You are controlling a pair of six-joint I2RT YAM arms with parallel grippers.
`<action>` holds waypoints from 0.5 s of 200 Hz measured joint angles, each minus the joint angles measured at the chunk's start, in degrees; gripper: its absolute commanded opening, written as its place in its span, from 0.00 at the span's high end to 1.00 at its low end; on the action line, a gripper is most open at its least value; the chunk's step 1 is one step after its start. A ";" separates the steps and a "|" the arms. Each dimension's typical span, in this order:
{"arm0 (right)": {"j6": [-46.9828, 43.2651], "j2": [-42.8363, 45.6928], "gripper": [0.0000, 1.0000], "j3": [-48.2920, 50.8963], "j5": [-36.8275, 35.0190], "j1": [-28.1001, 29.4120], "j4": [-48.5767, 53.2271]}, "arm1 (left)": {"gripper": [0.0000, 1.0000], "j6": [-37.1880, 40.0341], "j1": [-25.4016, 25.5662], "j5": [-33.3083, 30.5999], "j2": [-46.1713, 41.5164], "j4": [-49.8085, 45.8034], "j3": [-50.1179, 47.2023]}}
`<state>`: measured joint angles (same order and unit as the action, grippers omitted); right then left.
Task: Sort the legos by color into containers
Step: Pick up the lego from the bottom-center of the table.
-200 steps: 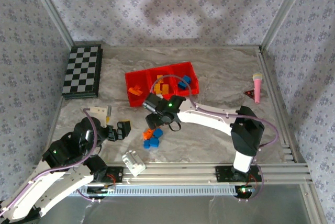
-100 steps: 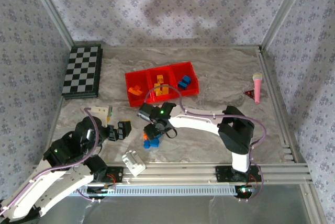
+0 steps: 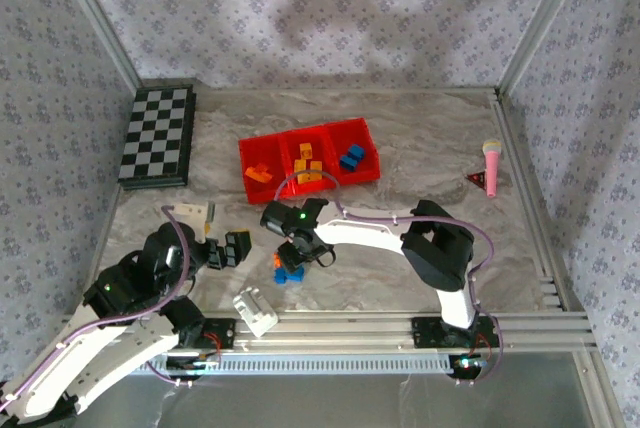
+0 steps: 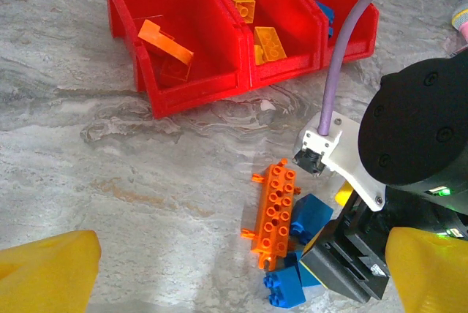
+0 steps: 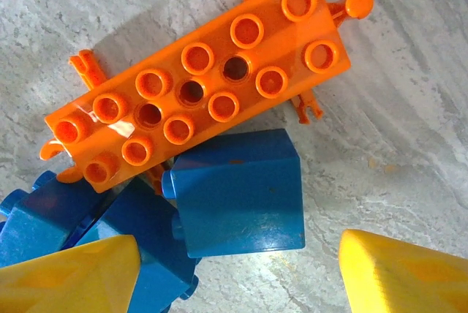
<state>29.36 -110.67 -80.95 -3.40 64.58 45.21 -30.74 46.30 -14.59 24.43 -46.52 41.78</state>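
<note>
Marbled grey tabletop [image 3: 420, 138], patterned walls behind.
Checkered board [image 3: 157, 136]: 10 o'clock of the tabletop, lying flat.
Left gripper [image 3: 228, 248]: fingers [image 4: 44, 273] released, spread wide, nothing between them.
White blocky object [image 3: 256, 312]: 6 o'clock of that gripper.
Containers [image 4: 197, 93]: three joined red bins holding orange bricks [image 4: 164, 42] left, yellow bricks [image 4: 267, 42] middle, blue piece [image 3: 351, 157] right.
Loose legos [image 3: 289, 266]: 6 o'clock of the containers. Orange plate [image 5: 201, 83] touches blue brick [image 5: 238, 192], with further blue bricks [image 5: 66, 218] at 8 o'clock.
Right gripper [image 5: 234, 262]: fingers released, one on either side of the blue brick, with a gap showing.
Pink toy microphone [image 3: 492, 163]: 3 o'clock, well apart.
</note>
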 measured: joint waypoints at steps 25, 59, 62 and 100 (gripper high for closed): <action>0.87 0.00 0.27 0.00 -0.22 -0.46 -0.09 | 0.00 0.00 0.00 0.00 0.00 0.02 0.00; 2.91 0.11 0.28 1.38 -1.31 -2.84 -0.90 | 0.00 0.00 0.00 -0.02 0.00 0.00 0.00; 3.08 0.15 0.28 1.53 -1.31 -3.06 -0.90 | 0.00 0.00 0.00 0.00 0.00 0.00 0.00; 3.89 0.44 0.28 3.15 -2.91 -4.07 0.11 | 0.00 0.00 0.00 0.00 0.00 0.00 0.00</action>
<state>33.26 -110.24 -77.80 -6.31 60.51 45.32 -30.74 46.30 -14.59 24.43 -46.52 41.78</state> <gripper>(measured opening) 0.722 0.995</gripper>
